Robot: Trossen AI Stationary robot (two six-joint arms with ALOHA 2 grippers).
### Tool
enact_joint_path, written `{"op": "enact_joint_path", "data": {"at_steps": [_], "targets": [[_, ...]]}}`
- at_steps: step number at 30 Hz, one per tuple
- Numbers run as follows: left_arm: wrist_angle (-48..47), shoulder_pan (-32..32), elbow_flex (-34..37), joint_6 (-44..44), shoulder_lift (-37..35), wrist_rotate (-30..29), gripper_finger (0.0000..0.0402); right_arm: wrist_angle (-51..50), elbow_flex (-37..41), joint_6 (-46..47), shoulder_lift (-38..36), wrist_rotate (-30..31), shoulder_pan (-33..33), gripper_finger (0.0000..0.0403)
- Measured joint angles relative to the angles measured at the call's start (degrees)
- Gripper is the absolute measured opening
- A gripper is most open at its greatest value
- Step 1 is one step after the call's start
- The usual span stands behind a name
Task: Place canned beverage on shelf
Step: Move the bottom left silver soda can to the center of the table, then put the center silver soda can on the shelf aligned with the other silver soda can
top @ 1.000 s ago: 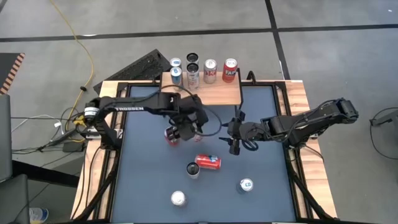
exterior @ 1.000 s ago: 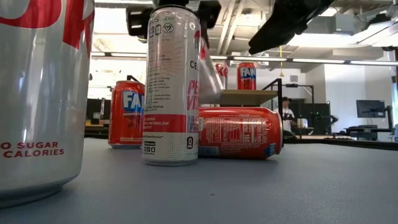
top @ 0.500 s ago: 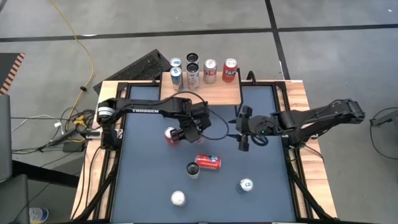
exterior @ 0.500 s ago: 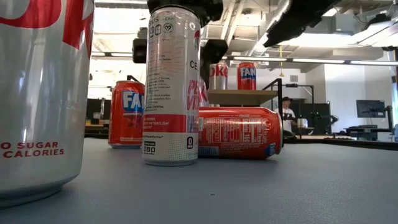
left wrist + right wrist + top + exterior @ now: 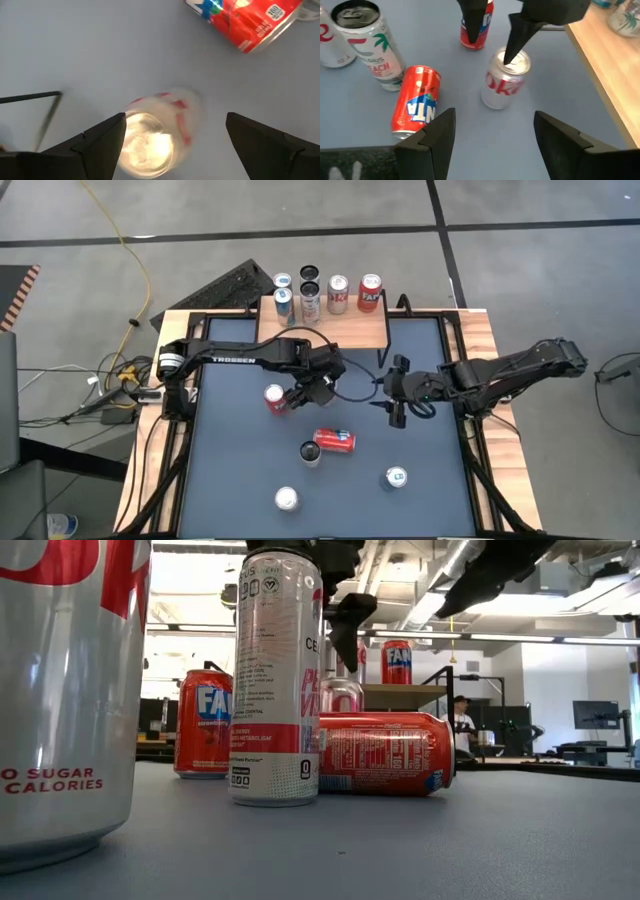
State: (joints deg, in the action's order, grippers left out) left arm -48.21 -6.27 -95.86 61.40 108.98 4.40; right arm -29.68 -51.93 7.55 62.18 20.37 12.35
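Silver cola can (image 5: 506, 82): standing mid-table, well short of the shelf (image 5: 350, 330). Left gripper (image 5: 175, 120) is hovering over it, jaws spread, gripping nothing; it should be centring and lowering before closing. Right gripper (image 5: 393, 405) is waiting nearby, released. Cans: four on the shelf, six on the table.

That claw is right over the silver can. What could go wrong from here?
The left claw hangs open above the upright silver can, which sits nearer one finger than the other; lowering like that might tip it. The red can lying nearby could roll if bumped. The right claw waits close by, so the arms might clash.
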Motion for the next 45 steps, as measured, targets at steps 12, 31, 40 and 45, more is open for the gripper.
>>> {"op": "enact_joint_path", "data": {"at_steps": [12, 31, 40, 45], "targets": [[-6.9, 2.3, -4.8, -10.3, -2.2, 0.1, 0.0335, 2.9, 0.0, 1.5, 0.5, 0.8, 0.6, 0.0254], [-4.7, 24.4, -0.4, -47.0, -31.3, -3.0, 0.033, 10.8, -14.6, -24.2, 24.7, -8.9, -10.5, 0.0256], [-1.2, 35.4, 8.5, -51.7, -36.1, -16.9, 0.0329, -9.3, -32.8, -26.9, 36.4, -8.3, -11.0, 0.0256], [0.5, 38.1, 8.7, -54.2, -36.6, -24.6, 0.0329, -15.5, -41.8, -32.2, 42.1, -8.5, -10.9, 0.0257]]}}
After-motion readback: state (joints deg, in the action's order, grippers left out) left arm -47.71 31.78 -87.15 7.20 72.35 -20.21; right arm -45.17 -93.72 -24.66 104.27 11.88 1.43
